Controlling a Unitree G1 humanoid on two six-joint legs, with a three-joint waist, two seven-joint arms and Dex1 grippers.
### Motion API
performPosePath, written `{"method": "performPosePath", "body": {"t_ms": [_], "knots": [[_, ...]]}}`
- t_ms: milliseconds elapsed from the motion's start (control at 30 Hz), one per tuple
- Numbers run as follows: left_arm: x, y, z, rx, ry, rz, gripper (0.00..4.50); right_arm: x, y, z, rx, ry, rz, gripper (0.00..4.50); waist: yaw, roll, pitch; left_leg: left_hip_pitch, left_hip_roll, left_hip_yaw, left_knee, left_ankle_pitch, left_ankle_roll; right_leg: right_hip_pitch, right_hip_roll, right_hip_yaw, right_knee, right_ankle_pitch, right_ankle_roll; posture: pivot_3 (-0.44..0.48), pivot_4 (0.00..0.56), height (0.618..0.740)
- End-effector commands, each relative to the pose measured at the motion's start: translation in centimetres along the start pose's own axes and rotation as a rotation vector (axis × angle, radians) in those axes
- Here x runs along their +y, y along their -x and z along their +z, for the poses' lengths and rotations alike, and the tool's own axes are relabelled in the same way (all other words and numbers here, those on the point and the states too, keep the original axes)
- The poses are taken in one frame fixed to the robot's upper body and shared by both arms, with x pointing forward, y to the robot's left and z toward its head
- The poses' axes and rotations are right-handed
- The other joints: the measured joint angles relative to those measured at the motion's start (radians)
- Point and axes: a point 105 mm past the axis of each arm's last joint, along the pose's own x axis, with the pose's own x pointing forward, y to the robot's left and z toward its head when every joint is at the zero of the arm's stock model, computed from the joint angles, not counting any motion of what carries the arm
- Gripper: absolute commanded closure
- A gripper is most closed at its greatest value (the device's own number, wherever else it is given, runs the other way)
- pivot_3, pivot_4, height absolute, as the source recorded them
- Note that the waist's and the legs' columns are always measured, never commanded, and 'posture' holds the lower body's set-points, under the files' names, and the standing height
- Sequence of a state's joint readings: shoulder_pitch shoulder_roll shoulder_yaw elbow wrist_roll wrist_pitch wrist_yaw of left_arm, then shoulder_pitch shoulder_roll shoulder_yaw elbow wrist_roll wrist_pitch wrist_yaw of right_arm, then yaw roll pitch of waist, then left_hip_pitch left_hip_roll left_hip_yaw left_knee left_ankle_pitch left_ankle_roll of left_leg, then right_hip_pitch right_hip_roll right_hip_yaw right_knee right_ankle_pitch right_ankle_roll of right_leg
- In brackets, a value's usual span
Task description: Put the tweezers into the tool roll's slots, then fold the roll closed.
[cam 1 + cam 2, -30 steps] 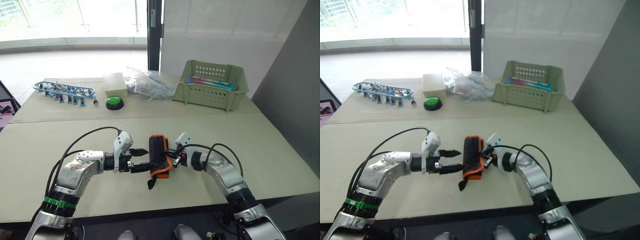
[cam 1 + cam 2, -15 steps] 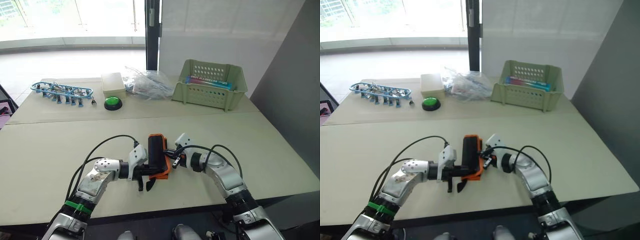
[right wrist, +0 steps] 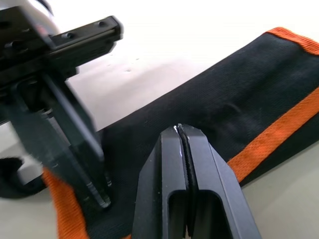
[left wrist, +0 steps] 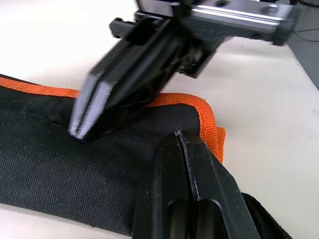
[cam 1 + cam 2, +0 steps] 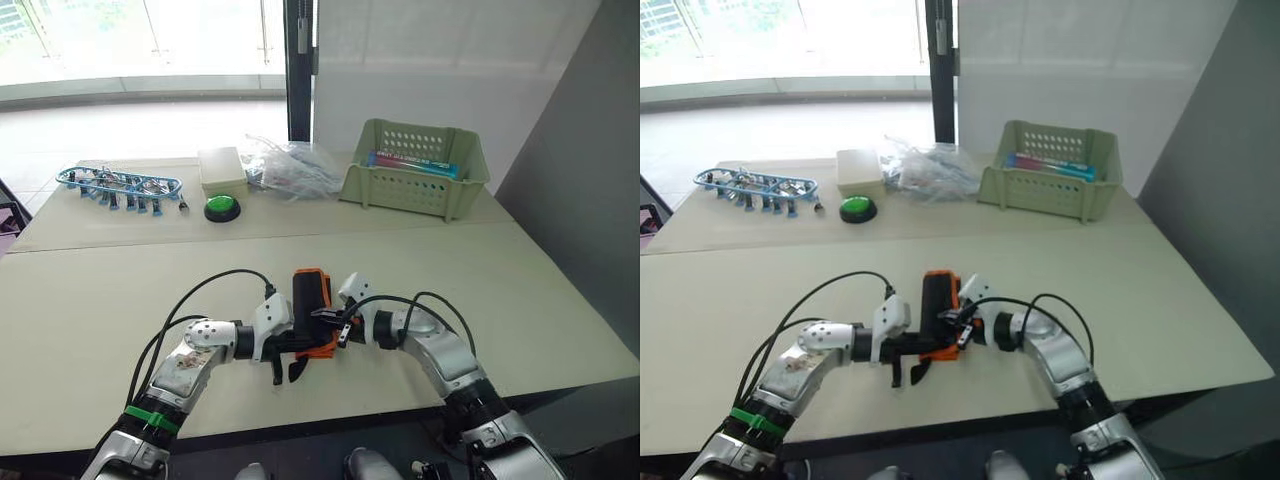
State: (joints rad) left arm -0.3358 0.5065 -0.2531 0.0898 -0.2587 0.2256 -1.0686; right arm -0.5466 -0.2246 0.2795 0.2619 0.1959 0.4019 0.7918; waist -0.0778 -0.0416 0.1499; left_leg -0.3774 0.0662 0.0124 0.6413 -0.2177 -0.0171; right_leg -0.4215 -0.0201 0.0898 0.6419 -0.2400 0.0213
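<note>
The tool roll [image 5: 311, 298] lies folded shut near the table's front middle, black with orange edging, with a black strap [image 5: 296, 368] trailing toward the front edge. My left gripper [image 5: 291, 346] is shut, its tips resting on the roll's fabric [image 4: 50, 159] at the near left end. My right gripper [image 5: 323, 318] is also shut and presses its tips onto the roll [image 3: 239, 99] from the right, close to the left one. Nothing shows between either pair of fingers. The tweezers and the slots are hidden inside the folded roll.
At the back stand a green plastic basket [image 5: 415, 170], a crumpled plastic bag [image 5: 290, 168], a white box [image 5: 222, 170], a green button [image 5: 221, 208] and a blue rack of clips [image 5: 118, 185]. The table's front edge runs just below my arms.
My left gripper was open to the left of the roll; it has moved in onto the roll's near end and shut. The right gripper has edged further over the roll.
</note>
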Motion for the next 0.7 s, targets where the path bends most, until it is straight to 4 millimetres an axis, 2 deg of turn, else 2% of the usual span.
{"method": "performPosePath", "body": {"t_ms": [33, 233, 467, 600, 700], "knots": [[-0.8, 0.4, -2.4, 0.095, 0.042, -0.014, 4.47, -3.0, 0.4, -3.8, 0.133, -0.082, -0.147, 4.5, 0.001, 0.0, 0.0, 0.002, 0.0, 0.0, -0.001, 0.0, 0.0, 0.001, 0.0, 0.001, 0.0, -0.002, -0.004, 0.0, 0.15, 0.738], [-0.6, 0.6, -2.4, 0.099, 0.035, -0.003, 4.47, -5.2, -0.9, -2.0, 0.093, -0.073, -0.21, 4.5, 0.003, 0.0, 0.0, 0.006, -0.002, 0.0, -0.001, 0.0, 0.0, 0.002, 0.001, 0.005, 0.0, -0.002, -0.004, 0.0, 0.15, 0.738], [-0.7, 0.6, -2.4, 0.102, 0.03, -0.008, 4.47, -6.7, -2.0, -1.2, 0.098, -0.071, -0.26, 4.5, 0.004, 0.001, 0.0, 0.004, -0.003, 0.001, -0.001, 0.0, 0.0, 0.002, 0.001, 0.006, 0.0, -0.001, -0.002, 0.0, 0.15, 0.738], [-0.5, 0.8, -2.2, 0.092, 0.018, 0.012, 4.47, -5.8, -2.2, -0.1, 0.025, -0.048, -0.182, 4.5, 0.004, 0.001, 0.0, 0.003, -0.003, 0.001, -0.003, 0.0, 0.0, 0.001, 0.0, 0.007, -0.001, 0.002, 0.003, 0.0, 0.15, 0.738], [-0.1, 1.6, -0.3, 0.002, -0.014, 0.045, 4.47, -4.0, -1.3, 3.5, -0.182, -0.024, -0.075, 4.5, 0.005, 0.001, 0.0, 0.002, -0.003, 0.001, -0.003, 0.0, 0.0, -0.001, 0.0, 0.006, -0.001, 0.002, 0.003, 0.0, 0.15, 0.738]]}}
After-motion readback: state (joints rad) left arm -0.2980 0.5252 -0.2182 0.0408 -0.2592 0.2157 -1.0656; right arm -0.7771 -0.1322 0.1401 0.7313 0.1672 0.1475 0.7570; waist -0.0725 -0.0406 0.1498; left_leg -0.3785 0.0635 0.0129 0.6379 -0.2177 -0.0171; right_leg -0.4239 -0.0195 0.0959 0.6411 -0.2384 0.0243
